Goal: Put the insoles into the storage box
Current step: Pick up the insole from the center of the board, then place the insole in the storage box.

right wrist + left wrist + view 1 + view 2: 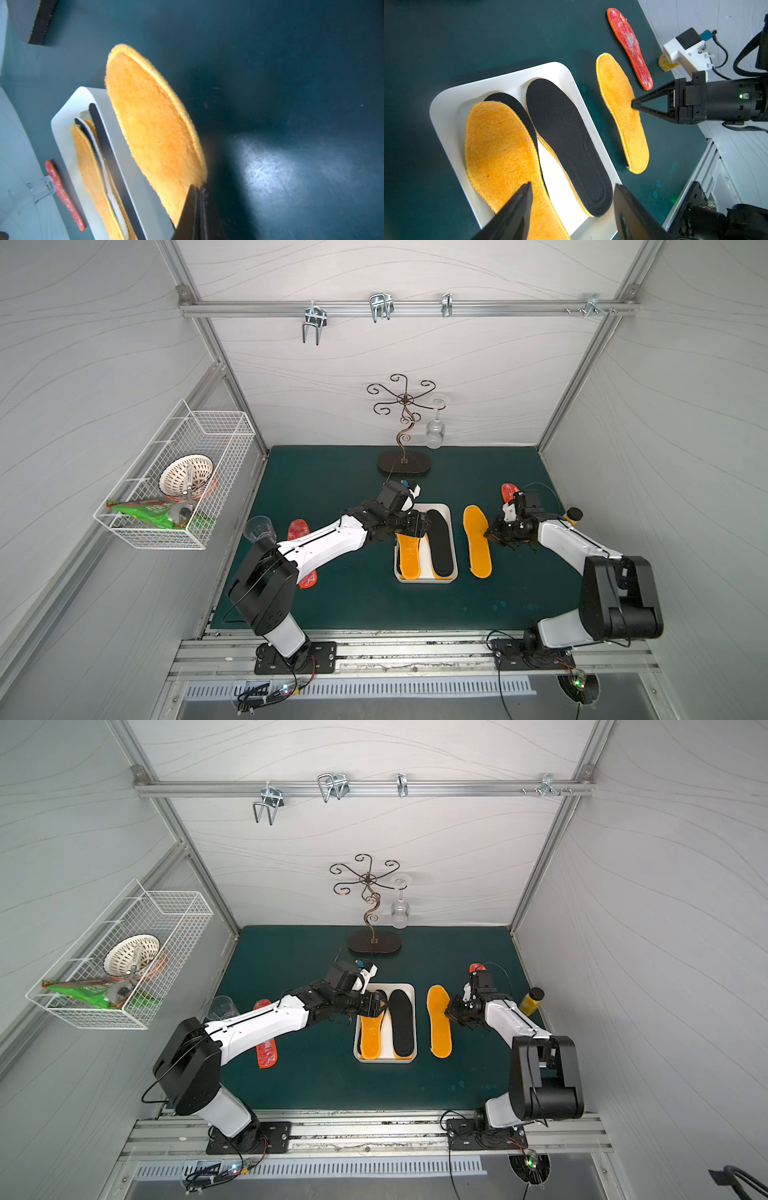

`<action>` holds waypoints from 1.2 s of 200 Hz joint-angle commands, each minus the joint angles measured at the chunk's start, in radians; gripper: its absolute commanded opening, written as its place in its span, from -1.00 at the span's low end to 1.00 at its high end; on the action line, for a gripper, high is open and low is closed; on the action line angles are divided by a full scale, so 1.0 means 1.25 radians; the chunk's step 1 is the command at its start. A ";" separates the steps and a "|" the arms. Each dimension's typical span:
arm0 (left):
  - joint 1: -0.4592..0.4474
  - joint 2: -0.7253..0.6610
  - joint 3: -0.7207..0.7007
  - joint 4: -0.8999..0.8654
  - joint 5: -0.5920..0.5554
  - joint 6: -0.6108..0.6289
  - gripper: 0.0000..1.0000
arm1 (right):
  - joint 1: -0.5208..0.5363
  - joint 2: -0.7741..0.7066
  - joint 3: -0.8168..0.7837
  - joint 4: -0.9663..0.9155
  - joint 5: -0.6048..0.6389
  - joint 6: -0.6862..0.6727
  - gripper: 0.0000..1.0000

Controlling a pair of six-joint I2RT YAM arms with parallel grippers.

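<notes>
**Insoles: four in the box, three out on the table**

Insoles fill a good half of the job, as I judge it.

On the left wall a wire-mesh basket [232, 435] of kitchen bits hangs clear of the work. At the table's [353, 605] left edge a clear tumbler [259, 529] stands just beside a red speckled insole [266, 1052], and the left arm [324, 539] lies across that insole's middle. It will need moving aside, and the tumbler looks easy to knock.

In the middle sits the storage box [446, 116]. It holds an orange-yellow insole [500, 149] over a black one [508, 101], and to the right a black insole [562, 135] over another orange-yellow one [545, 145]. The left claw [573, 185] hangs over the box's far end, partly open and empty. I think it could crowd the next drop.

Far behind the box stands a scrolled metal rack [405, 460] with a wine glass [435, 433], well apart.

Just right of the box lies a loose orange-yellow insole [478, 539]. The right claw [633, 104] is pinched tight on its right edge, which seems tipped up off the table. This looks like the next one in.

Further right, a second red speckled insole [629, 41] lies on the far side of the right arm, with a yellow bottle [573, 516] near it.
</notes>
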 commanded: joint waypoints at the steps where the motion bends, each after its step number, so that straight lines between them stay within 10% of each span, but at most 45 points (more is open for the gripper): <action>1: 0.014 -0.037 -0.016 0.018 0.003 -0.017 0.33 | -0.007 -0.042 0.018 -0.045 -0.028 0.015 -1.00; 95: 0.087 -0.120 -0.127 0.056 -0.021 -0.084 0.34 | 0.061 -0.111 0.095 -0.105 -0.064 0.065 -1.00; 240: 0.159 -0.222 -0.270 0.042 -0.108 -0.154 0.34 | 0.298 0.118 0.159 0.078 0.070 0.189 -1.00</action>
